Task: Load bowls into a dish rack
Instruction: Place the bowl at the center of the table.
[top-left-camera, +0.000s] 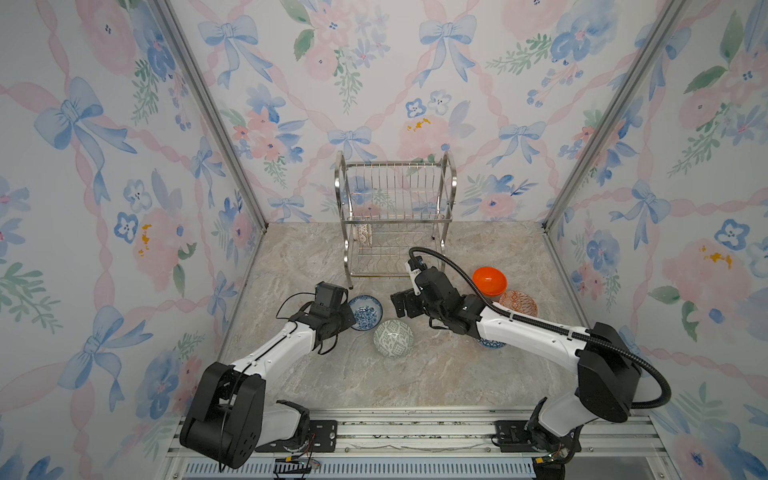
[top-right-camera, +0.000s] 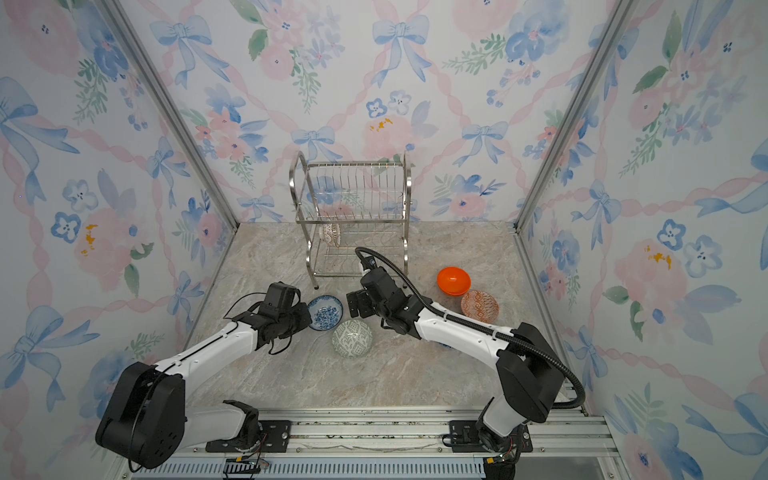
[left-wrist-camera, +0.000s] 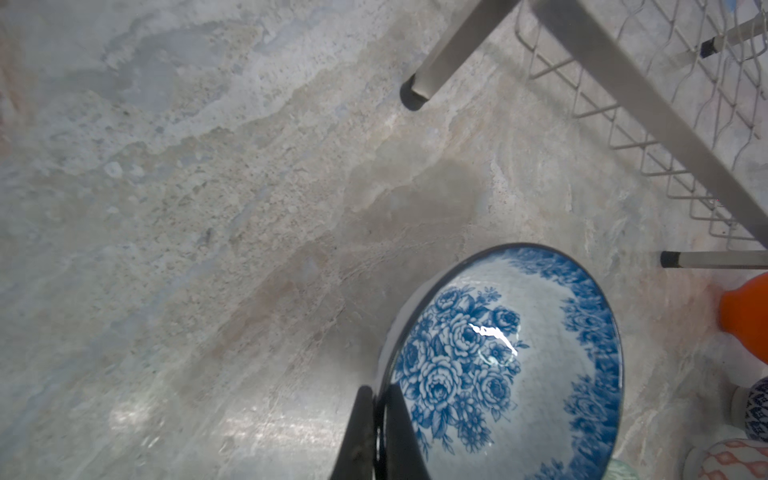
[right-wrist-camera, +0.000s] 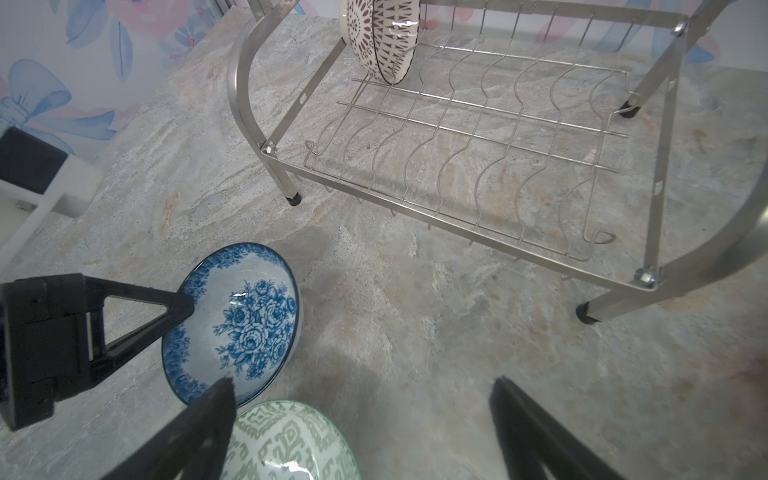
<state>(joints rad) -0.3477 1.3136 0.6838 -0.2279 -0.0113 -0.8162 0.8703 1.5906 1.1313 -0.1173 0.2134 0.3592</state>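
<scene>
green-grey bowl (top-left-camera: 393, 337) beside blue floral bowl (top-left-camera: 368, 313), dish rack (top-left-camera: 395, 218) beyond

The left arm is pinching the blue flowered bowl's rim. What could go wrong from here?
1. The left gripper pinches the glossy blue bowl at one spot on its rim, so the bowl may swivel or slip out when lifted.
2. The green bowl sits very close; a swing could knock it.
3. The lower tier of the rack sits under the upper one, and a white bowl already stands in it; the blue bowl could strike the frame or that bowl.
</scene>
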